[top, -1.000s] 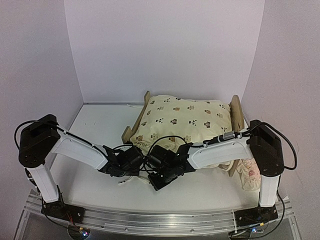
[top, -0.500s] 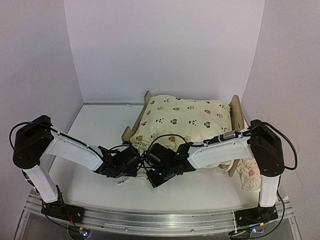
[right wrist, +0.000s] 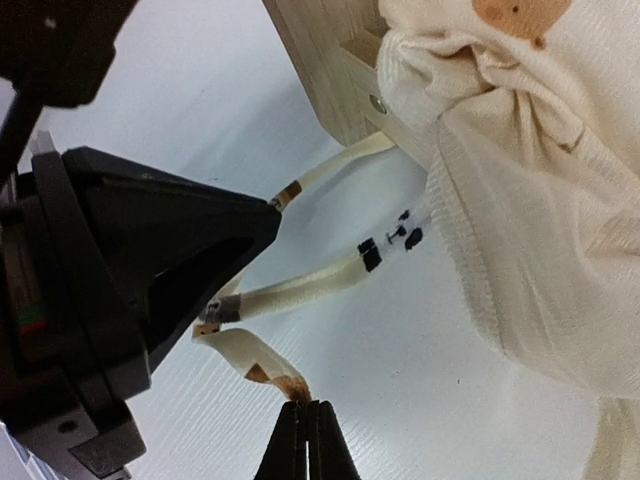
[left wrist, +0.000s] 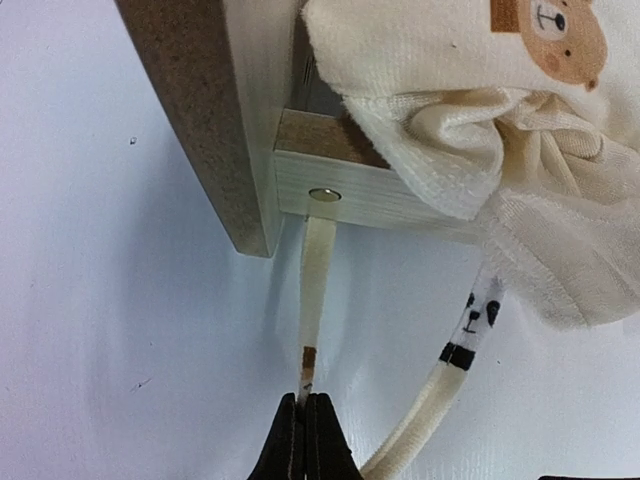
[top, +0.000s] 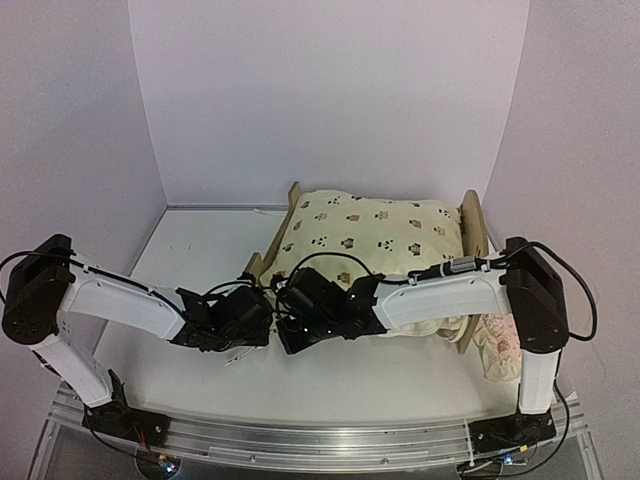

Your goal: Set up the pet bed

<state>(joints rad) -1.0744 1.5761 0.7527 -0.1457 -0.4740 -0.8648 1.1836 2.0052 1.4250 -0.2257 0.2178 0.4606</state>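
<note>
The pet bed [top: 474, 230] stands at mid-table, its light-wood frame [left wrist: 230, 120] topped by a cream animal-print cushion [top: 370, 235] with ruffled edge [left wrist: 480, 130]. Both grippers meet at its near left corner. My left gripper [left wrist: 304, 400] is shut on the end of a flat cream tie [left wrist: 318, 280] running under the frame corner. A second, panda-print tie [left wrist: 470, 330] runs beside it. My right gripper [right wrist: 306, 405] is shut on the brown tip of this second tie [right wrist: 245, 355]. In that view the left gripper [right wrist: 272, 205] sits close on the left.
A pink-and-cream ruffled pillow [top: 497, 350] lies on the table at the right, behind the right arm. White walls enclose the table on the left, back and right. The two grippers [top: 275, 325] are nearly touching.
My left gripper has shut on the flat tie and its arm has risen. The right gripper shifted left and toward the bed corner, still shut.
</note>
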